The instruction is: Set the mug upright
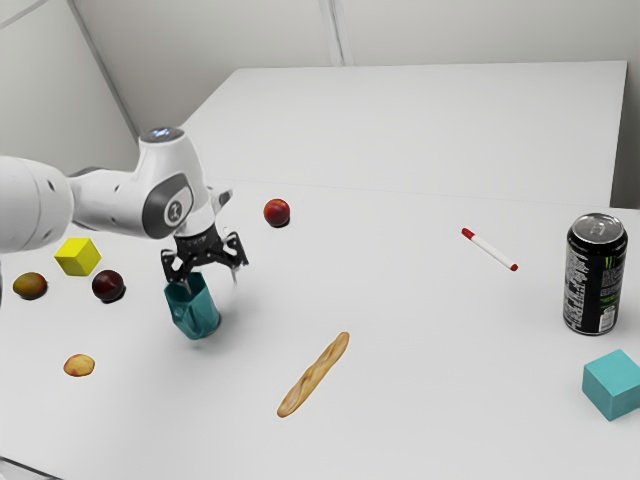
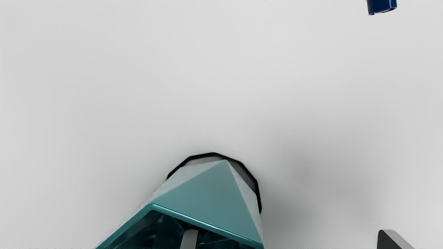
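Exterior view: a white table (image 1: 420, 130) is observed, with the teal mug (image 1: 199, 312) taken as landmark. The arm (image 1: 110, 200) is extended from the exterior view's left, and the gripper (image 1: 210, 281) is held pointing down at the mug's mouth. To the exterior view's right, well apart from the mug, an upright black can (image 1: 590, 280) is noted. The mug itself is seen mouth up, foot down, beneath the gripper; whether the foot is set flat cannot be told. The bread (image 1: 314, 376) is found to its right, nearer the camera. Far right of it, also nearer, a teal cube (image 1: 612, 385) is placed. The marker (image 1: 490, 250) is seen well right and farther back; the yellow cube (image 1: 78, 256), left and farther back. The red fruit (image 1: 277, 212) is recorded behind and right of the mug; the mango (image 1: 30, 286) and dark fruit (image 1: 108, 286), to its left; the yellowish piece (image 1: 79, 365), left and nearer.

Wrist view: the two fingers are spread apart, one (image 2: 189, 240) within the mug's mouth, the other (image 2: 385, 242) outside its wall. A blue item (image 2: 381, 6), partly cut off, is noted well apart from the mug.
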### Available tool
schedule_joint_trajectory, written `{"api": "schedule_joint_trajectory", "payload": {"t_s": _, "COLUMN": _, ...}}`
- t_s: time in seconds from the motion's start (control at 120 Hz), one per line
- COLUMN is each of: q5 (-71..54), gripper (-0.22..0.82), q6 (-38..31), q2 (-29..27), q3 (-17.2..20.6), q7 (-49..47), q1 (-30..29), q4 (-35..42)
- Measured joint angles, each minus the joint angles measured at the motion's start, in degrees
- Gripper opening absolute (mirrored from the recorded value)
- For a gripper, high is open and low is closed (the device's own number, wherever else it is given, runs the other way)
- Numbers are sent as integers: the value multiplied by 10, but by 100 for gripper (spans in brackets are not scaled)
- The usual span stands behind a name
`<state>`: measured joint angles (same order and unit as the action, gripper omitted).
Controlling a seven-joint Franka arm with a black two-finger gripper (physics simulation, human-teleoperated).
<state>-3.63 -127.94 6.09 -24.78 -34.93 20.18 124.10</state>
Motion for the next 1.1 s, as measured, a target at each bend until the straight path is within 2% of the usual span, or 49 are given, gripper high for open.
{"api": "schedule_joint_trajectory", "payload": {"t_s": 0.292, "q5": 1, "gripper": 59, "q6": 34, "q2": -22, "q3": 0, "q7": 1, "q1": -3, "q4": -17}}
{"api": "schedule_joint_trajectory", "payload": {"t_s": 0.508, "q5": -4, "gripper": 60, "q6": 82, "q2": -29, "q3": 1, "q7": 18, "q1": 0, "q4": -66}}
{"api": "schedule_joint_trajectory", "payload": {"t_s": 1.1, "q5": -18, "gripper": 60, "q6": 258, "q2": -32, "q3": 0, "q7": 217, "q1": -5, "q4": -269}}
